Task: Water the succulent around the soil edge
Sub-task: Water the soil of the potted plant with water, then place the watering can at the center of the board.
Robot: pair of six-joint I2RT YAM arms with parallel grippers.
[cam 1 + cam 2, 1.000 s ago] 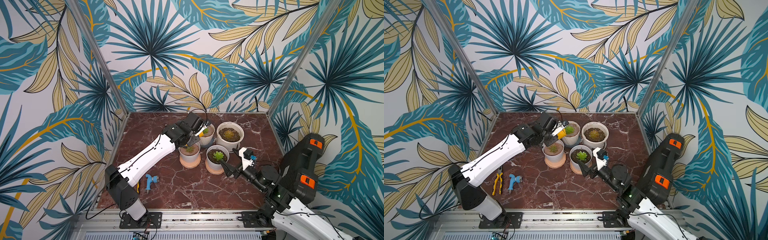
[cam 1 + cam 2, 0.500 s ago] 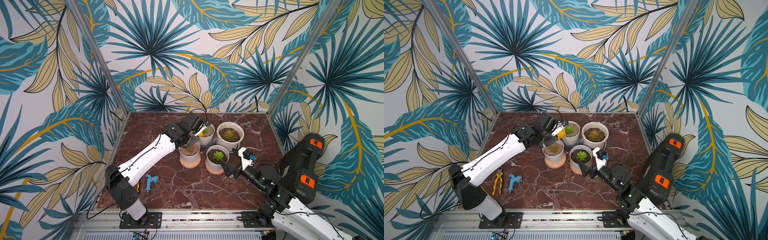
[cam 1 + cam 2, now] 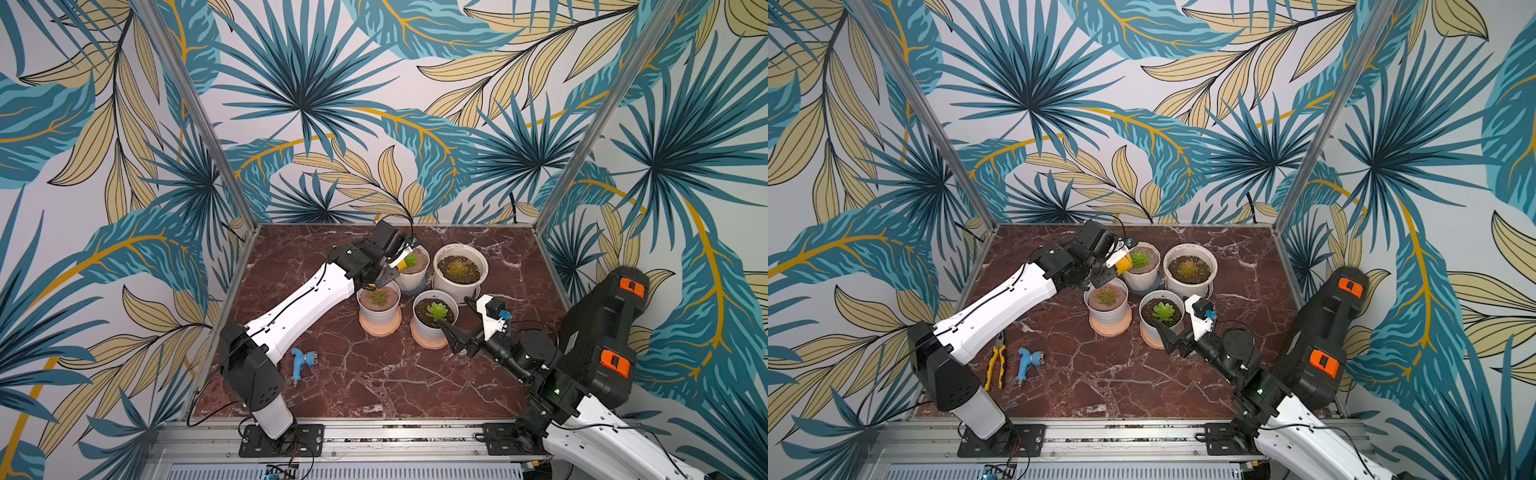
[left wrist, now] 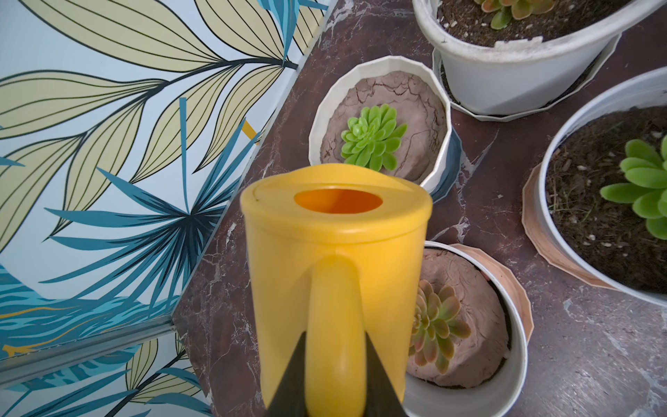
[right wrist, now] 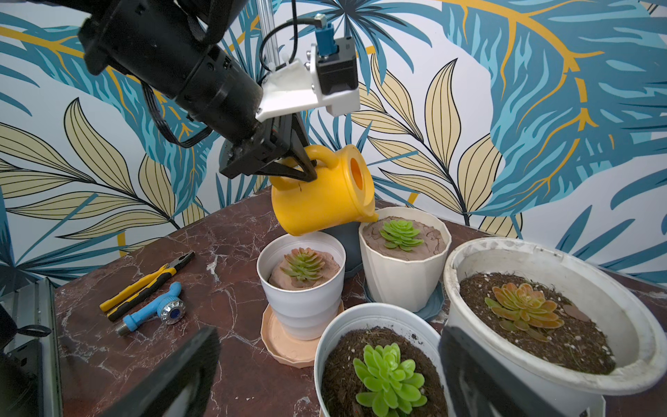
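Note:
My left gripper is shut on the handle of a yellow watering can, held tilted above the pots. Its spout reaches over the near rim of a ribbed cream pot with pale cracked soil and a green succulent. In both top views the can shows beside that succulent, under the left gripper. No stream of water shows. My right gripper stands open, its fingers either side of a white pot of dark soil, touching nothing.
A white pot on a peach saucer sits right under the can. A large white pot stands at the back right. Yellow pliers and a blue hose nozzle lie at the front left. Walls close in three sides.

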